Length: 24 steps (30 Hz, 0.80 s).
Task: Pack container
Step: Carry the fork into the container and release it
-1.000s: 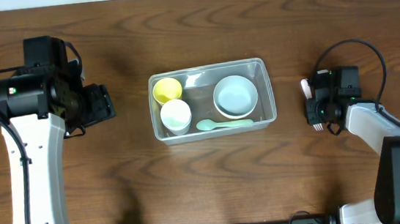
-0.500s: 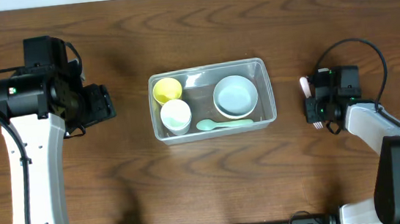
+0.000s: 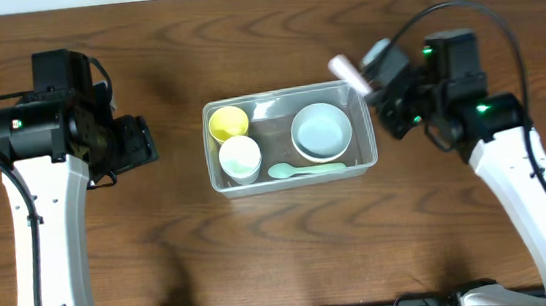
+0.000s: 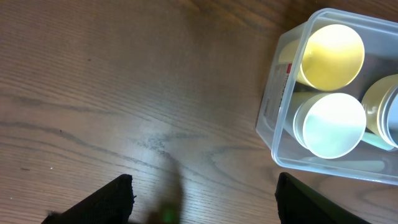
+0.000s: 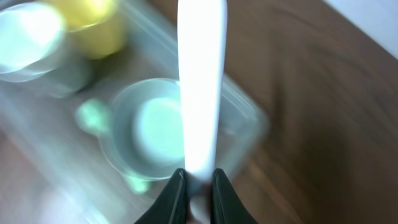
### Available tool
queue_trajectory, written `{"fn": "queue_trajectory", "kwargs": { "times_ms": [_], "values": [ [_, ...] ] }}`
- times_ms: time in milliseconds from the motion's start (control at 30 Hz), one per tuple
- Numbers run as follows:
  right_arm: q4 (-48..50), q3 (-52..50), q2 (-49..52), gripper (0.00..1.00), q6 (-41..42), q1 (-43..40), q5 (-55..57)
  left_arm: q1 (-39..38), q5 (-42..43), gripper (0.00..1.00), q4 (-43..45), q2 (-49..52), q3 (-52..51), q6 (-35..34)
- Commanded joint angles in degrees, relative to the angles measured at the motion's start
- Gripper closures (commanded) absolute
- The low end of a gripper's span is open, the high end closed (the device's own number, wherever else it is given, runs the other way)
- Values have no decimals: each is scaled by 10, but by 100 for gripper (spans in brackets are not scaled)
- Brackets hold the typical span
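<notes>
Overhead, I've got the whole scene: the clear plastic rectangular container [image 3: 277,93] with rounded corners sits in the middle of the dark wooden table [image 3: 284,262], between my two arms. My right gripper [image 3: 375,81] hangs at the tub's upper right corner, clamped on a slim white plastic utensil handle [image 3: 345,68] that pokes out over the rim. The utensil is a fork, as I saw earlier; its working end is hidden now. My left gripper [image 3: 137,143] is parked well off to the tub's left. Inside the tub I count a round yellow plastic cup [image 3: 228,123], a white plastic cup [image 3: 240,158] just beside it, a wide pale round bowl [image 3: 322,131] and a mint-green plastic spoon [image 3: 307,169] lying along the near wall. Left wrist camera gives me what the top view can't: my left gripper [image 4: 205,205] has its fingers spread wide, nothing between them, only bare wood below, and the container [image 4: 273,118] at the picture's right edge shows a thick rim and see-through wall, with the yellow cup [image 4: 329,56] and white cup [image 4: 329,124] standing upright, mouths up. Right wrist camera is badly blurred, yet it shows my right gripper [image 5: 194,186] pinched narrow on the white handle [image 5: 200,87], which runs straight up the picture, with the container [image 5: 252,118] smeared beneath it.
</notes>
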Motion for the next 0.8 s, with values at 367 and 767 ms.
{"fn": "queue_trajectory", "kwargs": {
  "times_ms": [367, 767],
  "values": [
    [-86, 2, 103, 99, -235, 133, -28, 2, -2, 26, -2, 2, -3, -1],
    [-62, 2, 138, 77, -228, 133, -28, 2, -2, 26, -2, 2, -3, -1]
  ]
}}
